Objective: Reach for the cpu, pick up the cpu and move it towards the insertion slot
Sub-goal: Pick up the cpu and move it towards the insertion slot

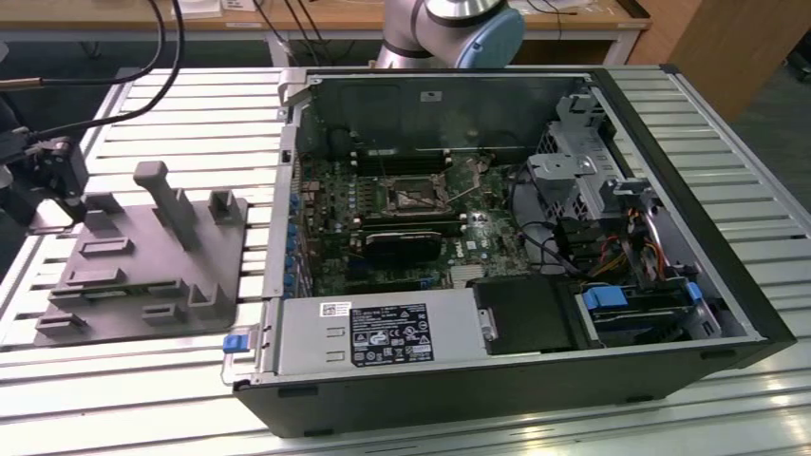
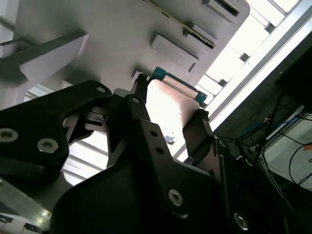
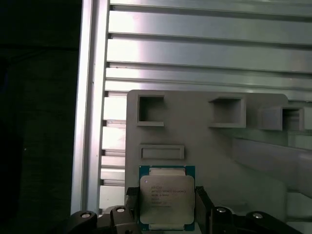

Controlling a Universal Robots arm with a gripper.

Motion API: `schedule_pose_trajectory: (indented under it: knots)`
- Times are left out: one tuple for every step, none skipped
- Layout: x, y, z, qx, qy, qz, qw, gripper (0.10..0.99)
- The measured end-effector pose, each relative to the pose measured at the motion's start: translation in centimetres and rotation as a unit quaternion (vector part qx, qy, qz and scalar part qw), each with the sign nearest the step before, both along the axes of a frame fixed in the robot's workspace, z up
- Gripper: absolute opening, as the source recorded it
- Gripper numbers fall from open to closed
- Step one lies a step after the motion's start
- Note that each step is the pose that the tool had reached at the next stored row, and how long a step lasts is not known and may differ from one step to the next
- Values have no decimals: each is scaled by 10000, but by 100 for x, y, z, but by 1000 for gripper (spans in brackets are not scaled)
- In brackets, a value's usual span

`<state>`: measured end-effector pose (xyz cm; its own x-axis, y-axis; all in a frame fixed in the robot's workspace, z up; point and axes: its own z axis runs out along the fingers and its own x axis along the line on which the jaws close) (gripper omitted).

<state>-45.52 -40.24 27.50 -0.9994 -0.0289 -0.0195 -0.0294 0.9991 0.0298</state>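
Exterior view's left: your end effector [image 1: 61, 195] hangs low over the left edge of the grey fixture [image 1: 140, 275]. The fixture rests on the slatted metal surface [image 1: 190, 104].

- First wrist view: the cpu [image 3: 167, 197] lies silver face up with its green rim showing, directly between the fingers [image 3: 131, 207].
- One finger sits against each of two opposite edges, with no gap visible. The end effector is closed to the chip's width and has hold of the cpu.
- The chip no longer rests on the fixture but hangs above it.

Further right, beside the fixture: the open computer case [image 1: 709, 313] lies on its side on the same surface.

- The insertion slot [image 1: 413, 197] sits mid-board, a dark centre in a shiny metal frame.
- It is well apart from the cpu and end effector, with the fixture and the case wall between them.
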Motion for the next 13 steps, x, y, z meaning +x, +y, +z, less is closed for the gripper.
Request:
schedule_pose_trajectory:
  knots:
    - [0, 0, 16, 0, 0, 0, 10000, 541]
    - [0, 0, 34, 0, 0, 0, 10000, 541]
    - [0, 0, 53, 0, 0, 0, 10000, 541]
    - [0, 0, 72, 0, 0, 0, 10000, 541]
    - [0, 0, 92, 0, 0, 0, 10000, 541]
    - [0, 0, 109, 0, 0, 0, 10000, 541]
    - [0, 0, 131, 0, 0, 0, 10000, 541]
    - [0, 0, 153, 0, 0, 0, 10000, 541]
    - [0, 0, 175, 0, 0, 0, 10000, 541]
    - [0, 0, 196, 0, 0, 0, 10000, 541]
    - [0, 0, 220, 0, 0, 0, 10000, 541]
    - [0, 0, 247, 0, 0, 0, 10000, 541]
    - [0, 0, 276, 0, 0, 0, 10000, 541]
